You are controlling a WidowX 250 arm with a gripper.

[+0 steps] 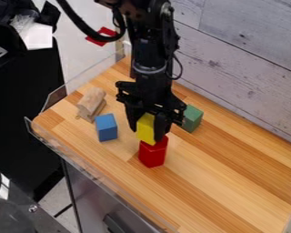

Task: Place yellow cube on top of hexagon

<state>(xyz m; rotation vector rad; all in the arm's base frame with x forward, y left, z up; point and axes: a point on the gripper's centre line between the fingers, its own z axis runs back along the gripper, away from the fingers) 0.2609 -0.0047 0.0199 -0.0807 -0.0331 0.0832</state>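
Claw (148,131): pinching the yellow cube (145,124)
Red hexagon (153,154): just under the cube, contact unclear
Blue cube (106,128): left on the bench (227,182)
Green block (192,119): right

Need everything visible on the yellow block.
Yellow block: plain, smooth-looking, flat-sided, material unclear, longer than wide as seen here. It sits between the fingers of the black gripper, which cover part of its sides, and leans slightly. Its lower end meets the top of the red block in the picture; whether it bears on it or hangs just above, I can't tell. No damage on the part that shows.
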